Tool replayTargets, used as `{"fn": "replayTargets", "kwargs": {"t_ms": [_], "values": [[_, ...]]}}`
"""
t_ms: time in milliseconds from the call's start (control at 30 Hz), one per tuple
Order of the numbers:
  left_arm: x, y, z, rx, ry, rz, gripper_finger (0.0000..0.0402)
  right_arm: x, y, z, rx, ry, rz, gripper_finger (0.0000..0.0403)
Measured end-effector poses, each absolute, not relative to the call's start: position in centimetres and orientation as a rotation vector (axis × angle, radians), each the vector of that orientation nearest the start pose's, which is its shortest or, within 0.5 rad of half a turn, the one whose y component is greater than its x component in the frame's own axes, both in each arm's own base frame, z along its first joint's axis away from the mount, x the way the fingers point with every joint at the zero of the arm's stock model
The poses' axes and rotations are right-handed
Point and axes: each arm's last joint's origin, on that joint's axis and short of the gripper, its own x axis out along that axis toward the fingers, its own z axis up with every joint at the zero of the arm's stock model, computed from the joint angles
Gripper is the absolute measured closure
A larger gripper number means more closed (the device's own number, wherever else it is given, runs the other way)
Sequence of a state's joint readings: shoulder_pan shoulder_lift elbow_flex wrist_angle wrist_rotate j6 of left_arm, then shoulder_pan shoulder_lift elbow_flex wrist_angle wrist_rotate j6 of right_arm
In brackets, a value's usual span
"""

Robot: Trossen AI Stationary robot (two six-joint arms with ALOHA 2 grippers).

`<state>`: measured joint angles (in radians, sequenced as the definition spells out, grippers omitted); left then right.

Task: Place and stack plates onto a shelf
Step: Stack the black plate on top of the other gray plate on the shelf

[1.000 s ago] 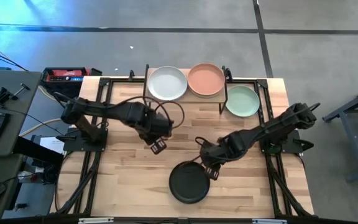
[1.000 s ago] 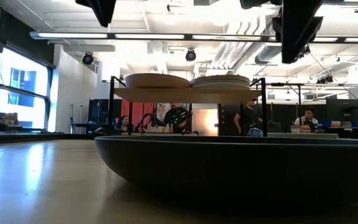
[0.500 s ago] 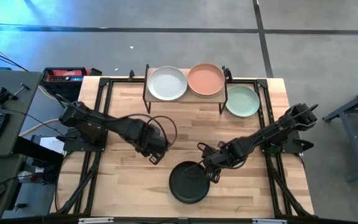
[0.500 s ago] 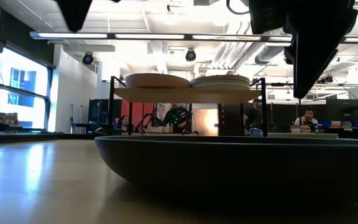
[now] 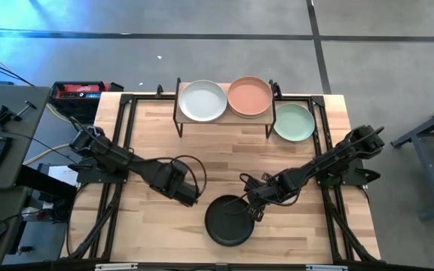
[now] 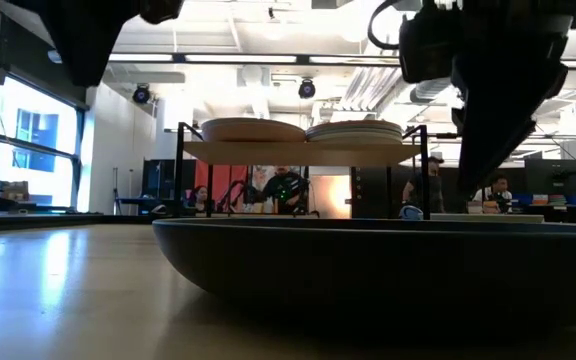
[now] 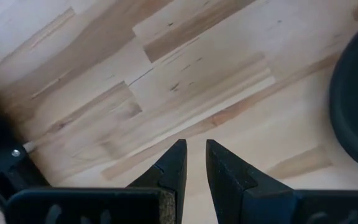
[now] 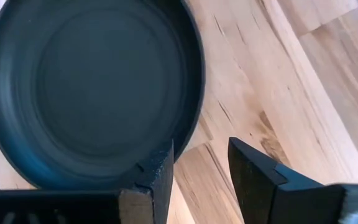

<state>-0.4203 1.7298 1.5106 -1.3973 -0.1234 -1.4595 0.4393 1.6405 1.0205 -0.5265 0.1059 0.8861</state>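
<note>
Black plate [image 5: 229,220] flat on tabletop, upright.

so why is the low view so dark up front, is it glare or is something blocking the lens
Low view: the black plate sits right at the lens, a backlit silhouette against bright ceiling lights; both arms overhead also read as dark shapes. High view: even light, no glare on the same plate.

Grey floor [image 5: 202,53], bright window [image 6: 28,140], ceiling strip lights [image 6: 268,57], seated people [image 6: 493,195] behind.

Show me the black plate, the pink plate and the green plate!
black plate [image 5: 228,222]: high view, its middle.
pink plate [image 5: 249,95]: high view, its middle, on the shelf.
green plate [image 5: 293,122]: high view, its middle, on the table.
</note>
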Motion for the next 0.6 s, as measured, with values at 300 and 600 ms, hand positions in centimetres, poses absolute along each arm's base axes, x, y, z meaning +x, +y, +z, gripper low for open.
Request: {"fn": "replayTargets", "kwargs": {"t_ms": [300,600], "values": [[28.3,-13.5,24.9,-0.796,1.269,0.918,0.0353,28.3,12.9,17.3,0.506,1.088,-0.185,0.0272],[28.7,-13.8,23.4,-0.876,1.211,0.894,0.0353,28.5,12.9,17.5,0.496,1.042,-0.207,0.0272]]}}
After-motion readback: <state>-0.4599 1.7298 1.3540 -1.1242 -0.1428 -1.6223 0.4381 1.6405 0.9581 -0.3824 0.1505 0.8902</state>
